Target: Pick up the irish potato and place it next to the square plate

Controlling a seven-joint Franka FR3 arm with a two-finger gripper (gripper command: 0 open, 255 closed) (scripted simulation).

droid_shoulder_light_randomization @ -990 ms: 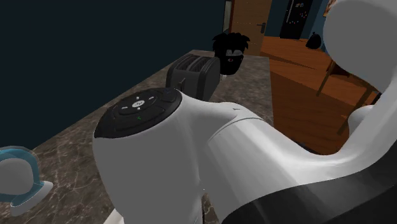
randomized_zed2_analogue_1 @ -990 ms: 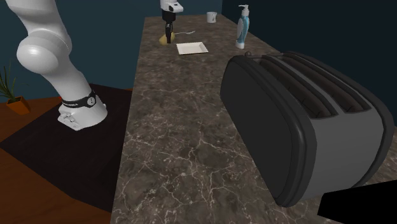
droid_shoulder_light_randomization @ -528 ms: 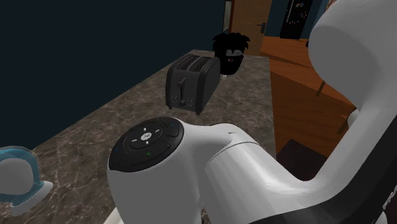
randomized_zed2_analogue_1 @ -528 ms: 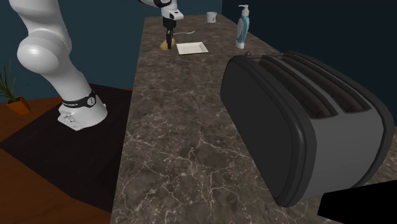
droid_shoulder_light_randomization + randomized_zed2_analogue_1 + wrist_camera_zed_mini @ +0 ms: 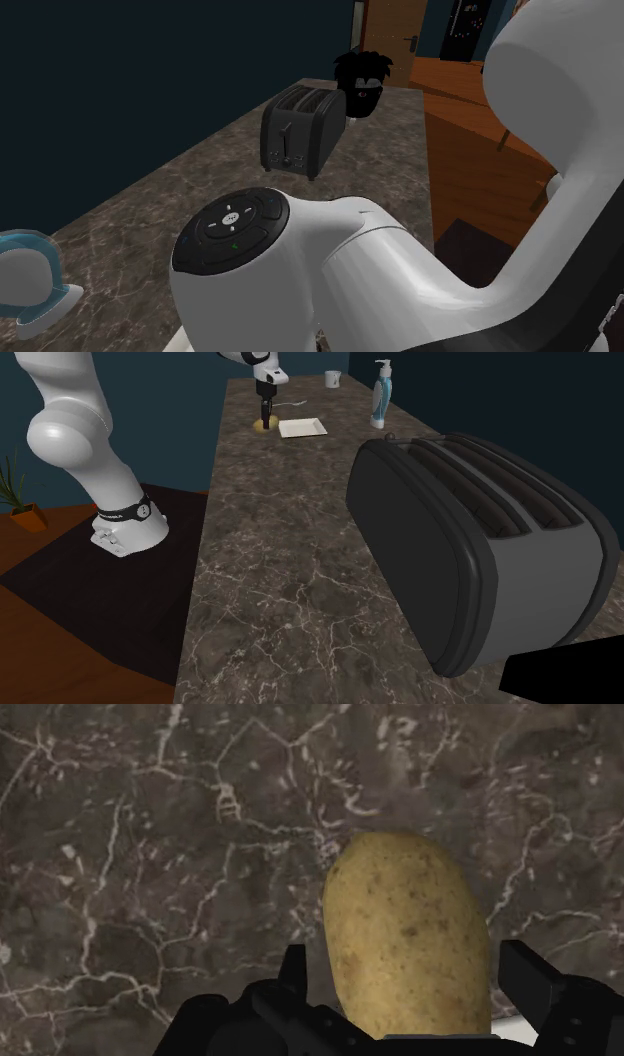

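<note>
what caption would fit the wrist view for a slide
Close-up of a potato framed by the black end effector, just over the dark veined stone counter.

White arm (image 5: 68, 427) stood up from its base (image 5: 128, 534) at nine o'clock in the second exterior view, and there was the wrist (image 5: 265, 364) at twelve o'clock, pointing straight down, black jaws parted wide.
</note>
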